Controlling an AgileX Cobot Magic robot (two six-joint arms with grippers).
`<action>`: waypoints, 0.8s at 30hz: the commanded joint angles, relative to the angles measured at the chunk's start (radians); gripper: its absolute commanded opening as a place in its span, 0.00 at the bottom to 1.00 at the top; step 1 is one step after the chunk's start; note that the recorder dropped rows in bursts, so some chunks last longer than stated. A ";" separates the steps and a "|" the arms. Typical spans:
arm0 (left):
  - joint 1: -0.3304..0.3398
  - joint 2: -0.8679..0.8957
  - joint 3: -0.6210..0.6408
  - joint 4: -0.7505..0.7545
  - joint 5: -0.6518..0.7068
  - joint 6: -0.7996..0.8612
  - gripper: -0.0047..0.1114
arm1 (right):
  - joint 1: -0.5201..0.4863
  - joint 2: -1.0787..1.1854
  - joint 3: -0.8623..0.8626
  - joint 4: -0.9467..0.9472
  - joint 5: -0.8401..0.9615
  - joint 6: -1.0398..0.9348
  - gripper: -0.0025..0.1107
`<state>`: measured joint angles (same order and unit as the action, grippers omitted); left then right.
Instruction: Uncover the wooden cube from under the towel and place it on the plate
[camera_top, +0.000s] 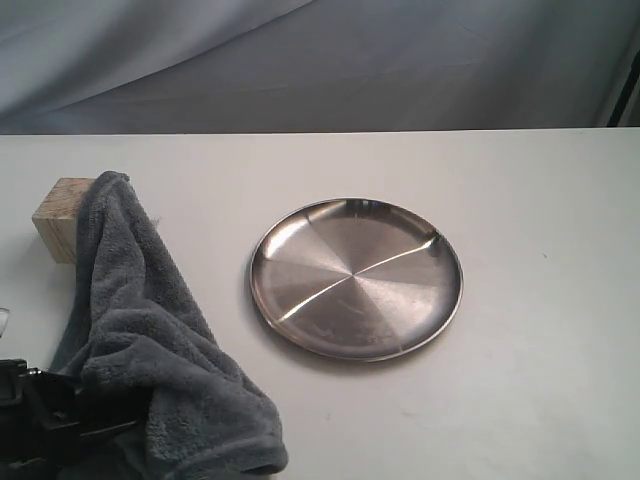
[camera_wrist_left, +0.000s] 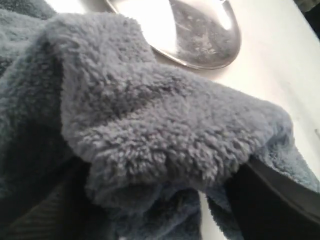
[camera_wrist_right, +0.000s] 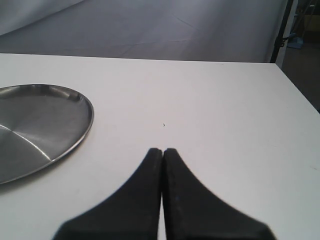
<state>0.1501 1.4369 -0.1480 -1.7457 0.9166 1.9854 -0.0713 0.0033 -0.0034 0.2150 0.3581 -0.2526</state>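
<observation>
White table (camera_top: 520, 400): left end effector (camera_top: 45, 415) open at towel (camera_top: 150, 330); right end effector (camera_wrist_right: 162, 155) clenched.

My white counter (camera_top: 520, 350) has the plate (camera_top: 355, 278) sitting about mid-way. The wooden cube (camera_top: 60, 215) is over on my left, with the towel (camera_top: 150, 330) draped against it.

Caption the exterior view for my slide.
Grey towel draped partly over the wooden cube, steel plate bare beside them.
</observation>
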 joint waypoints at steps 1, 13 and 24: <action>-0.001 0.006 0.002 0.001 0.157 -0.023 0.68 | 0.001 -0.003 0.003 0.005 -0.013 -0.001 0.02; 0.002 0.006 -0.026 0.001 0.288 -0.021 0.60 | 0.001 -0.003 0.003 0.005 -0.013 -0.001 0.02; 0.002 0.006 -0.215 0.001 0.290 -0.053 0.35 | 0.001 -0.003 0.003 0.005 -0.013 -0.001 0.02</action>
<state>0.1501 1.4407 -0.3178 -1.7405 1.1977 1.9472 -0.0713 0.0033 -0.0034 0.2150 0.3581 -0.2526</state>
